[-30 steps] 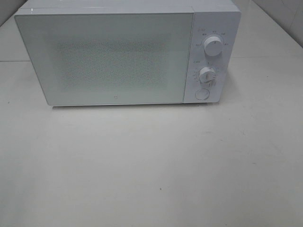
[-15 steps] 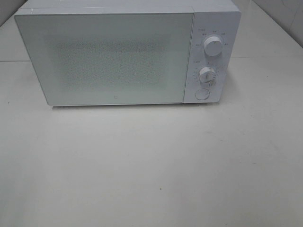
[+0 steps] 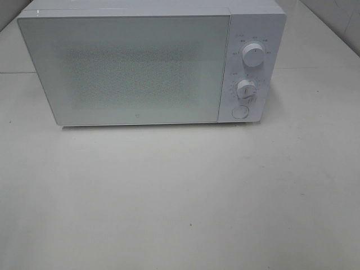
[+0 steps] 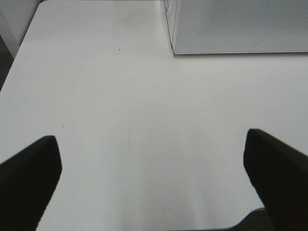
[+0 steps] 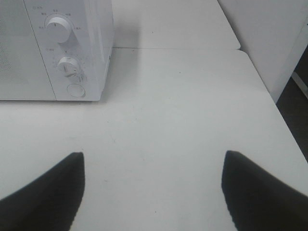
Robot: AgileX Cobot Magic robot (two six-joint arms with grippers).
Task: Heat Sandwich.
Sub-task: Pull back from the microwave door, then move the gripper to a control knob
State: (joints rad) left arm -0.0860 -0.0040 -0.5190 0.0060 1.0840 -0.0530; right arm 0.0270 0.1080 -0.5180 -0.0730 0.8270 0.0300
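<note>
A white microwave [image 3: 140, 67] stands at the back of the table with its door [image 3: 126, 70] shut. It has two knobs [image 3: 253, 55] and a round button [image 3: 240, 112] on its right panel. It also shows in the left wrist view [image 4: 240, 26] and the right wrist view [image 5: 53, 48]. The sandwich is out of view in every frame. Neither gripper shows in the exterior high view. My left gripper [image 4: 151, 178] is open and empty over bare table. My right gripper [image 5: 151, 192] is open and empty, apart from the microwave's control panel.
The white table [image 3: 180, 197] spreads in front of the microwave. Its left edge [image 4: 14, 62] shows in the left wrist view. Its right edge [image 5: 269, 91] and a seam to a second table [image 5: 183, 48] show in the right wrist view.
</note>
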